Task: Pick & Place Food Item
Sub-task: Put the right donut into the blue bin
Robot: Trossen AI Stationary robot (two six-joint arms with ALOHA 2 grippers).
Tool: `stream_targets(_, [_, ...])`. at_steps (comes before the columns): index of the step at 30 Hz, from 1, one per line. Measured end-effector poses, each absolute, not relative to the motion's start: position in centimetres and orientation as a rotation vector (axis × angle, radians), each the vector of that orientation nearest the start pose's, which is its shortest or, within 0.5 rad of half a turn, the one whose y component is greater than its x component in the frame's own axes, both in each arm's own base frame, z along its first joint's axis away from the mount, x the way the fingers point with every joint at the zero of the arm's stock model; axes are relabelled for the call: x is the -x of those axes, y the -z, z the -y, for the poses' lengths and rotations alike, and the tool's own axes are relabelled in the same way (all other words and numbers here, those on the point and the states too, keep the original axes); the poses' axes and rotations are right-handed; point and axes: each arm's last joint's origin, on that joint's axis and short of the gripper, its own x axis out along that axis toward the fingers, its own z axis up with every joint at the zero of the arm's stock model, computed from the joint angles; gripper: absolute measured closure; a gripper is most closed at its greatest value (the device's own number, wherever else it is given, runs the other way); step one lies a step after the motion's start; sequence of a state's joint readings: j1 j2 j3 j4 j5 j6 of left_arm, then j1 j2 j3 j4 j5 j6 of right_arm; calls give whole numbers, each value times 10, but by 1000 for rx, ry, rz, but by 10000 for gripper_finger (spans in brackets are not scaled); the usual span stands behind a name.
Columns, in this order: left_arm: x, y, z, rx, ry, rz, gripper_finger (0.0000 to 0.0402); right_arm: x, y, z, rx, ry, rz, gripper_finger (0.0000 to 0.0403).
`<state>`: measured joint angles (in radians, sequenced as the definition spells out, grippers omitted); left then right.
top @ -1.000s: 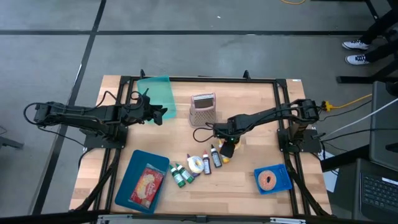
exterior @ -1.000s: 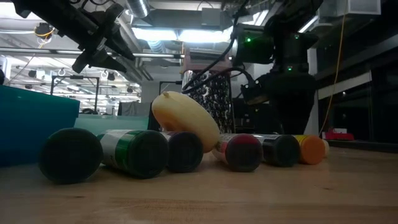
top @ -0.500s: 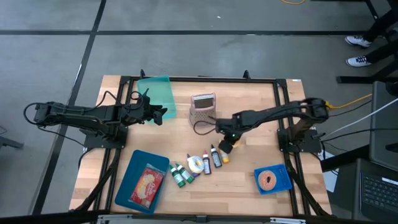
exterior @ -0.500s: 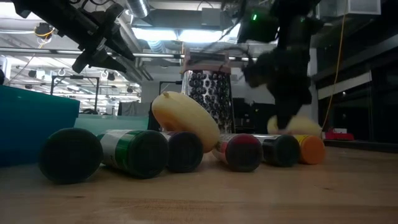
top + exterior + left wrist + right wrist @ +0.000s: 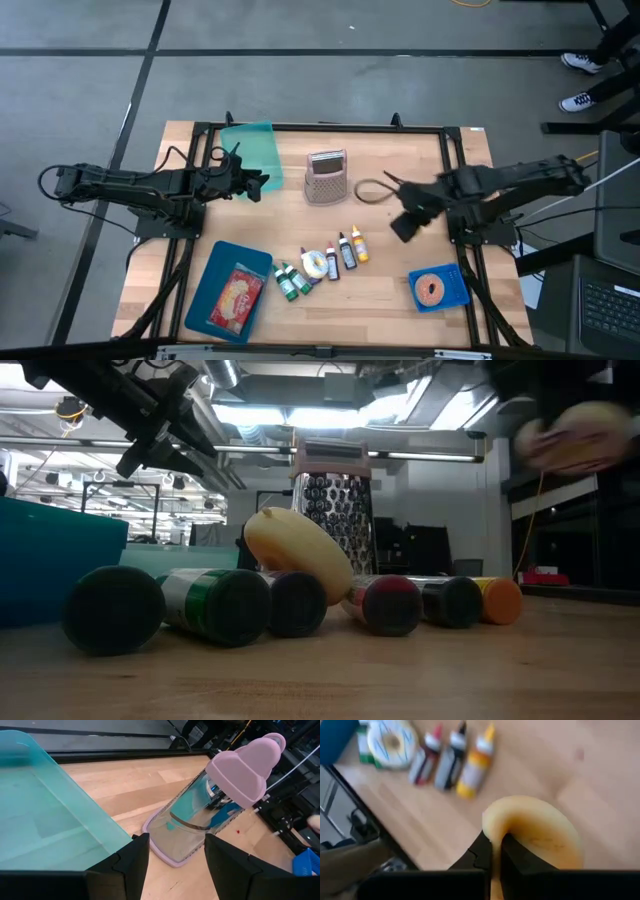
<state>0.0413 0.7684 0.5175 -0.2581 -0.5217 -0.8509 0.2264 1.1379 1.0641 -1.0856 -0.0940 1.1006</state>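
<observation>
A pale yellow, round, soft food piece (image 5: pixel 535 832) hangs high above the table in my right gripper (image 5: pixel 495 855), which is shut on it. In the high view that gripper (image 5: pixel 402 224) is right of the small bottles (image 5: pixel 345 250). In the low view the piece (image 5: pixel 575 435) shows blurred at the upper right. My left gripper (image 5: pixel 262 185) waits open and holds nothing. It is beside the teal bin (image 5: pixel 250 150), and its fingers (image 5: pixel 131 862) point toward the grater (image 5: pixel 200 815). My right gripper pinches the yellow piece's rim (image 5: pixel 496 831) between its two fingers, and the rim is dented in there. The fingers slant steeply down from above. The piece is lifted clear of the table, beyond the fingertips.
A metal grater (image 5: pixel 326 176) stands mid-table, with a black cable loop (image 5: pixel 370 190) to its right. A white ring (image 5: pixel 314 263) and green bottles (image 5: pixel 290 282) lie in the row of bottles. A blue tray with a packet (image 5: pixel 232 292) is near left. A blue plate with a doughnut (image 5: pixel 437 288) is near right.
My right gripper has risen fast and swung toward the table's right edge, rolling as it went. The yellow piece lay on the table by the orange bottle and is now lifted clear, high above it.
</observation>
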Motion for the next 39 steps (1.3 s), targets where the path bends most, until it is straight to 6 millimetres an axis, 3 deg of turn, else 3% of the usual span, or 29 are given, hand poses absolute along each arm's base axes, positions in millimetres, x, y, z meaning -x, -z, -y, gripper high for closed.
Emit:
stream_targets(7, [-163,-238,-21,693,-705,-250,217,-155,-299,-101,-1006,433,-1296,392])
stream_targets(19, [-162,-238,-21,692,-707,-255,217,-146,-265,-181,-1071,589,-1352,392])
stream_targets(28, [-162,-238,-21,692,-707,-256,217,-149,-238,-203,-1068,767,-1266,392])
stream_targets(39, [-163,-238,-20,693,-703,-254,217,-156,-222,-211,-1045,816,-1257,393])
